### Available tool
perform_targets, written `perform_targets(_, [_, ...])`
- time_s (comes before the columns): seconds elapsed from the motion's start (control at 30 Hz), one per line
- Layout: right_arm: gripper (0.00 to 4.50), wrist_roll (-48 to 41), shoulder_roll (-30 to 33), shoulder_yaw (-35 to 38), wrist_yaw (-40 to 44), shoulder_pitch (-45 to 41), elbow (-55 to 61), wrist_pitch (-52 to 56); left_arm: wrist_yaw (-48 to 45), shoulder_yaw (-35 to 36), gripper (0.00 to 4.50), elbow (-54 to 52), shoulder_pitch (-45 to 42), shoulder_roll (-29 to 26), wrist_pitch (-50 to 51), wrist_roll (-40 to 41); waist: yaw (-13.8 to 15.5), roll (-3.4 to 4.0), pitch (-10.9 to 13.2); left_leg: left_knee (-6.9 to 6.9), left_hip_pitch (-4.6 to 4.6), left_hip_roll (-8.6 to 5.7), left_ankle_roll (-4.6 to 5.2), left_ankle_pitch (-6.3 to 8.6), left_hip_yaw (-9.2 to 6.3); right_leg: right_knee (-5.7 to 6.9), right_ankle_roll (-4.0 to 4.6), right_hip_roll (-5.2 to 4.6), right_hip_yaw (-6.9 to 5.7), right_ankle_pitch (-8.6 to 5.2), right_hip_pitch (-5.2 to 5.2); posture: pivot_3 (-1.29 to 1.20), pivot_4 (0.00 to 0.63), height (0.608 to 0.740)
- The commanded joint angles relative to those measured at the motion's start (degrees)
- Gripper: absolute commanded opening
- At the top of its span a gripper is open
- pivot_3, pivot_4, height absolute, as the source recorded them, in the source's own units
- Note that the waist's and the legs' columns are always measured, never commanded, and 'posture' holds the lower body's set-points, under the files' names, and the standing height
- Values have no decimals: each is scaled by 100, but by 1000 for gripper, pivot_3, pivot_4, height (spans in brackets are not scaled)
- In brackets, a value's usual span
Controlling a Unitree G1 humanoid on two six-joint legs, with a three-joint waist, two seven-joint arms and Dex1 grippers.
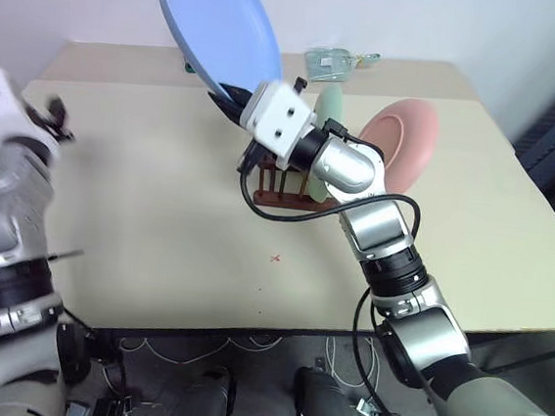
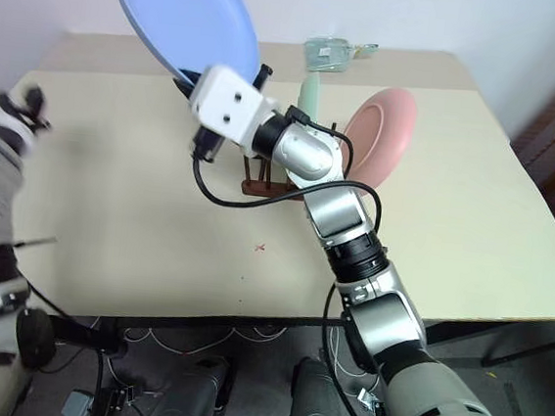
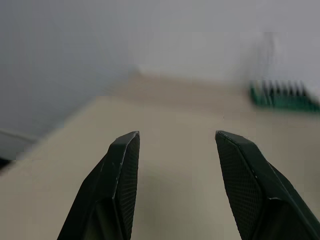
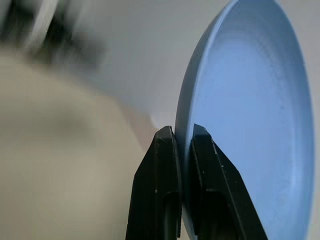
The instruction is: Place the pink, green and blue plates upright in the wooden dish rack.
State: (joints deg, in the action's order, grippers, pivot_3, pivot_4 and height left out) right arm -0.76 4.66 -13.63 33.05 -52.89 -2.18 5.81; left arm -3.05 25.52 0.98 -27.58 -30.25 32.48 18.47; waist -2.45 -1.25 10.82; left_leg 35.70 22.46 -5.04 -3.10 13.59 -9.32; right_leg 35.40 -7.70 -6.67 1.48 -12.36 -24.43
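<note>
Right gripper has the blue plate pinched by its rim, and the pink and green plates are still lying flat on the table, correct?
Not quite. The pink plate and green plate already stand upright in the wooden dish rack, as the left eye view shows. The right gripper does pinch the blue plate by its rim.

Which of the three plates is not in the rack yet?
The blue plate: the right gripper is shut on its rim, holding it up above the table. The green plate and pink plate stand at the rack.

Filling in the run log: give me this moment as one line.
right gripper: shut on blue plate, held above table | left gripper: open, empty | green plate, pink plate: upright in wooden dish rack
</note>
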Motion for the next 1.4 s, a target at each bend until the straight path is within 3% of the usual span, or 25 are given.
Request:
perform_targets(0.03, [0,-745,-253,341,-130,102,785,1052,-530,-325,2438,-575,259,120,-585,7,37,0,0,0,2,-1,1,0,-2,1,1,-1,-1,0,0,0,150,740])
perform_targets(0.2, [0,-1914,-1151,1009,-1153,295,1497,2801,-1348,-1211,2438,-1325,998,421,-860,61,29,9,-1,-11,1,1,-2,-1,-5,4,12,-1,-2,6,-7,0,150,740])
perform_targets(0.47, [0,-2631,-1556,1826,-2510,380,1598,4042,-2175,-1585,2438,-1780,1339,477,-851,340,-2,12,0,-18,0,2,-3,-2,0,9,13,1,-2,5,-16,0,150,740])
perform_targets(0.77, [0,-3092,-1508,1979,-2955,302,1469,4254,-2815,-1909,2438,-1992,1739,174,-923,182,-9,21,3,-27,-2,4,-2,-3,7,8,13,1,-1,5,-18,0,150,740])
perform_targets(1.4, [0,-3885,-1590,2100,-3675,405,1370,4487,-2941,-2139,2438,-2013,1917,210,-1117,-27,-8,23,4,-30,-3,5,-1,-3,7,7,13,1,-1,5,-18,0,150,740])
